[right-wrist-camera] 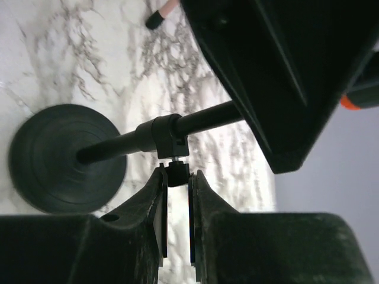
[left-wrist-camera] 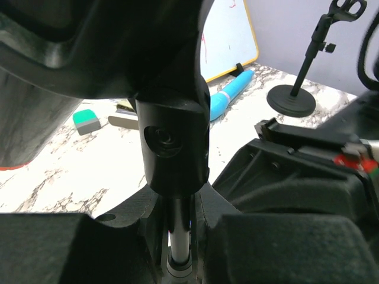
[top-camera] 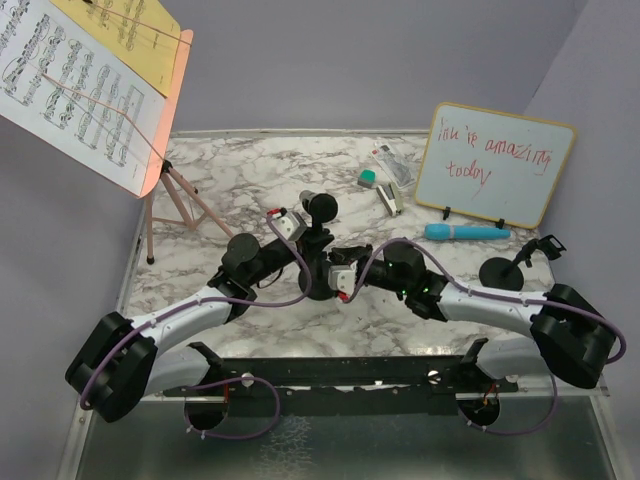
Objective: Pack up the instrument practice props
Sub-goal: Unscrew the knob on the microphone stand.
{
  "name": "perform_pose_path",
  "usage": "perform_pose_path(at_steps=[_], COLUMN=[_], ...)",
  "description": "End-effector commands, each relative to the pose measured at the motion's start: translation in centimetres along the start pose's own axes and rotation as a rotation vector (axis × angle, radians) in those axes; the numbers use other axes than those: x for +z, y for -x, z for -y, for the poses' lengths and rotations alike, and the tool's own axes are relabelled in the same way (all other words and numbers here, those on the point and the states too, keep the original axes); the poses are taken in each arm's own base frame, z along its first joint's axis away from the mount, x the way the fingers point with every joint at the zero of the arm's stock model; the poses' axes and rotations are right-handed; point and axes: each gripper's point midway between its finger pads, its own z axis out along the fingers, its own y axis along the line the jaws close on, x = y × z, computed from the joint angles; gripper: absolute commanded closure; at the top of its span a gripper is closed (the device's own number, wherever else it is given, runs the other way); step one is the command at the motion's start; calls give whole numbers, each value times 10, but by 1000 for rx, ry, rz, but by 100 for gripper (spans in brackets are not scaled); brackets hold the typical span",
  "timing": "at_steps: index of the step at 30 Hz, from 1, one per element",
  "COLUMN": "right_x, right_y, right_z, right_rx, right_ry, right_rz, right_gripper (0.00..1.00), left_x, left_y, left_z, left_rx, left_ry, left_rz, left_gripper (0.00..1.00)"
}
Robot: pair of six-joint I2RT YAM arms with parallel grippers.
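Top external, mid-frame: right end effector (right-wrist-camera: 176,177) pinches the clamp knob (right-wrist-camera: 176,170) of a black mic pole (right-wrist-camera: 118,145) standing on the marble surface (top-camera: 300,330). The left end effector (left-wrist-camera: 176,207) is closed around that pole's upper shaft, below the black microphone (top-camera: 321,207). Farther right lies the blue microphone (top-camera: 466,232).

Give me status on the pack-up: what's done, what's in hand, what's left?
Done: nothing looks packed. In hand: the centre mic pole, with the black microphone apparently clipped on top; left end effector grips its shaft, right end effector pinches its collar knob. Left: pink music rack standing with sheet-music pages, blue microphone lying on the table, second mic pole upright.
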Motion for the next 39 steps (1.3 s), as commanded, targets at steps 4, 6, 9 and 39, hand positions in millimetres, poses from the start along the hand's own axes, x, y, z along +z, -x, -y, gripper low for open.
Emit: perform_pose_path(at_steps=[4, 6, 9, 39], right_x=[-9, -9, -8, -20], right_y=[-17, -15, -10, 5], right_z=[10, 11, 12, -38], right_rx=[-427, -500, -645, 538], right_ry=[-134, -154, -203, 6], right_rz=[-236, -253, -273, -152], right_gripper=[100, 100, 100, 39], left_x=[-2, -3, -3, -5], left_y=[11, 12, 13, 7], left_z=[-1, 0, 0, 12], left_rx=[-58, -61, -64, -18], left_ry=[-23, -27, -29, -117], left_rz=[72, 78, 81, 61], left_gripper=[100, 100, 100, 100])
